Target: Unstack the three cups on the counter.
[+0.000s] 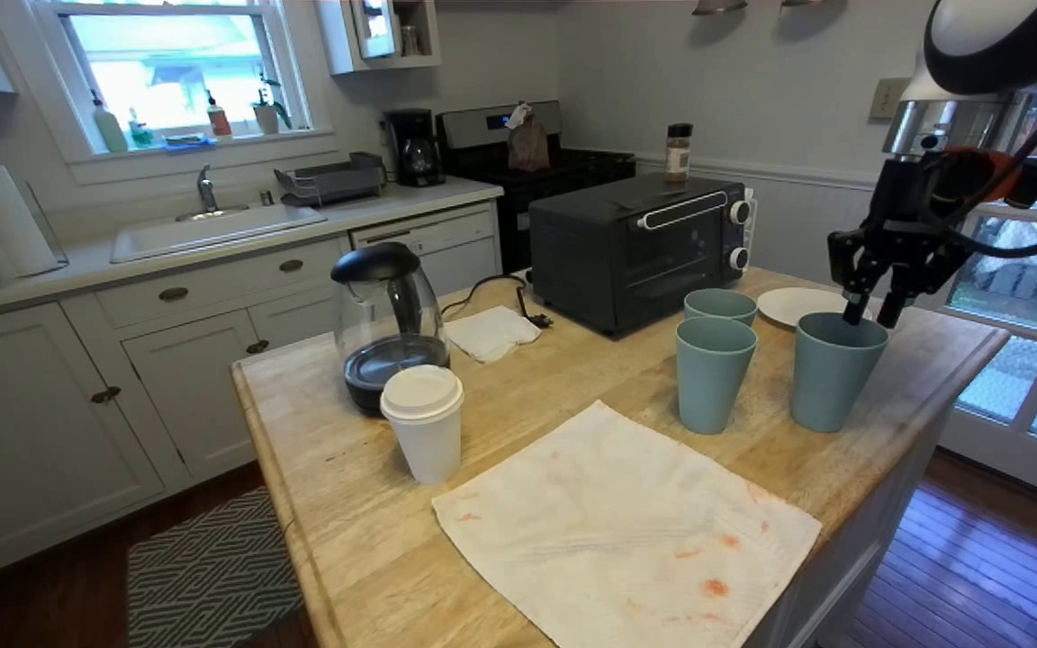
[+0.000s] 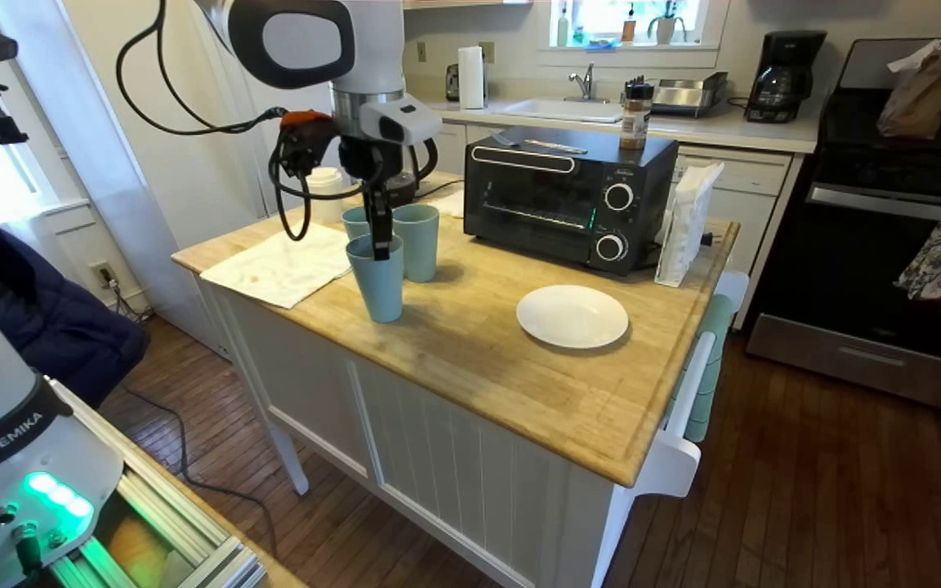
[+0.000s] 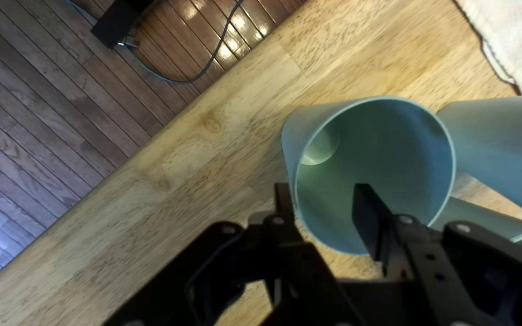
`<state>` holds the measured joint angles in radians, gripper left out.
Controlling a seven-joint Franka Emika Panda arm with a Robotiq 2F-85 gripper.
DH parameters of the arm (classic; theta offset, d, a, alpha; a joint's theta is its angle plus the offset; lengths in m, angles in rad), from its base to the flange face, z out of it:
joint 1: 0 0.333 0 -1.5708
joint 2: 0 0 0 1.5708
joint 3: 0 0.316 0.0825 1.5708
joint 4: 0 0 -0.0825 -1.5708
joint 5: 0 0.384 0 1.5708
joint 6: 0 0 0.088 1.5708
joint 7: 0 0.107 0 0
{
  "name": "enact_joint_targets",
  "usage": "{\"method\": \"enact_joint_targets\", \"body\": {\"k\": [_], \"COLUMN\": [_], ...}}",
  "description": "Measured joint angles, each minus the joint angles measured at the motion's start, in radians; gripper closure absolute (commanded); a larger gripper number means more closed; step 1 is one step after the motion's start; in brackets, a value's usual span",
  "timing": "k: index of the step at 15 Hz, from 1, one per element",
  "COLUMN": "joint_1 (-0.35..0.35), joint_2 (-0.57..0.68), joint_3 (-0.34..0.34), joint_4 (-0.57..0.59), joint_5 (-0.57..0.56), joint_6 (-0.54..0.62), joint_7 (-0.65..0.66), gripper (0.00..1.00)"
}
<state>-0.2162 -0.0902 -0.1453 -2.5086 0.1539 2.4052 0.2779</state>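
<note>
Three teal cups (image 1: 831, 380) are standing near the cloth (image 1: 626, 531); we're expecting light, stiff walls, our spread gripper (image 3: 321, 192) straddling one pinchable rim.

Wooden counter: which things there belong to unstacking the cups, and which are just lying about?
Job:
three teal cups, none nested
counter
open gripper, straddling one cup's rim

Lying about, among others:
lidded white cup
glass kettle
stained cloth
white plate
toaster oven
spice jar

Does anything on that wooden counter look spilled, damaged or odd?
Yes: the whitish cloth on the wooden counter has orange-red blotches, so it looks stained rather than clean. I can't tell what made them.
</note>
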Motion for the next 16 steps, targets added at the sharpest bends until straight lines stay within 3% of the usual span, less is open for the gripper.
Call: {"method": "enact_joint_targets", "body": {"k": [4, 5, 16], "joint_1": [0.0, 0.001, 0.005], "joint_2": [-0.034, -0.051, -0.326], "joint_3": [-0.001, -0.001, 0.06], "joint_4": [0.02, 0.024, 0.025], "joint_5": [0.002, 0.002, -0.084], "joint_6": [0.001, 0.001, -0.055], "joint_7": [-0.004, -0.004, 0.092], "gripper": [0.02, 0.0, 0.0]}}
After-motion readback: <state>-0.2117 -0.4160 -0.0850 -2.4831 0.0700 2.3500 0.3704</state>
